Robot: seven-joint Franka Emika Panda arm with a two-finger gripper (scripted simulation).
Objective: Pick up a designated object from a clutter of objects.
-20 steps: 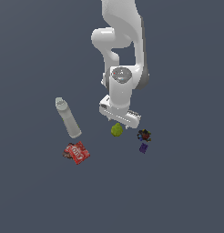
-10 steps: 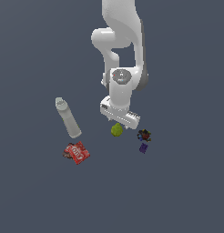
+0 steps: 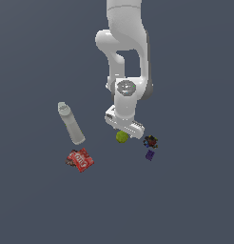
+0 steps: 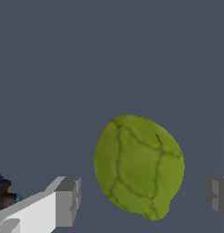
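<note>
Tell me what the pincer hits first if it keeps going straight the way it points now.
Most likely the yellow-green fruit: it sits between the open pincer's fingers, neither touching it. How far off it is remains unclear.

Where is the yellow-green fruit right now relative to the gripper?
In the exterior view the yellow-green fruit sits directly under the gripper, left of the dark multicoloured lump. The wrist view shows it between the open fingers, untouched.

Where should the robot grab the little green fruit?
Around its wide middle, coming down from above. The fruit is roundish with a narrower end, and it already sits between the open fingers of the hand, so squeezing the fattest part likely holds best.
</note>
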